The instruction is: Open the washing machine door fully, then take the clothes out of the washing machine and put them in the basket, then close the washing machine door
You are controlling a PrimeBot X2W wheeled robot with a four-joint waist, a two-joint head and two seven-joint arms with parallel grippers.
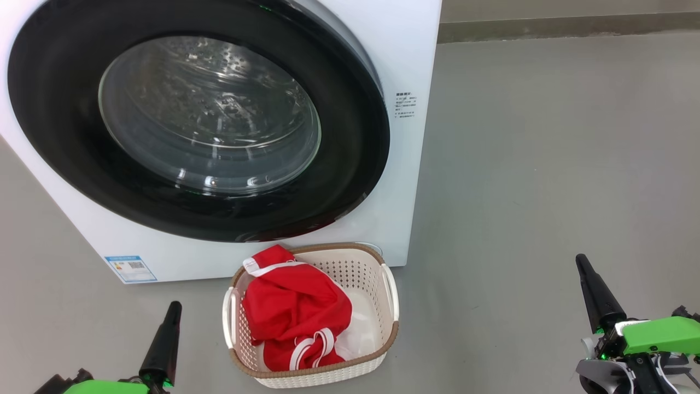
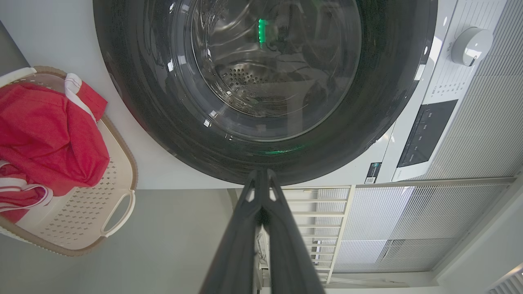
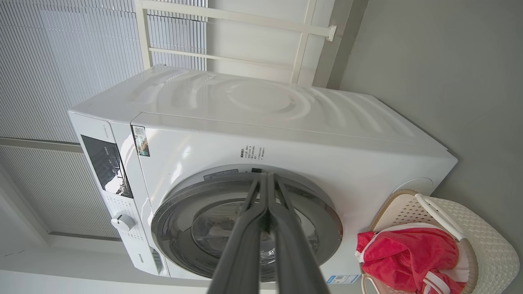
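The left claw (image 1: 174,307) hovers pinched shut and empty above the smooth grey floor (image 1: 547,164). Behind it stands the white washing machine (image 1: 415,65), the washing machine door (image 1: 350,164) closed flush. Just in front, on the floor, sits the basket (image 1: 328,249) with the clothes (image 1: 295,312) heaped inside. Further right, the floor runs back to a wall base (image 1: 569,24). The right claw (image 1: 582,264) has its fingers together and is empty.

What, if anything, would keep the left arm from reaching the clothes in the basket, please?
Probably nothing, so likely yes: the clothes lie uncovered in the open-topped basket, and the shut left gripper sits just beside it with nothing standing between them.
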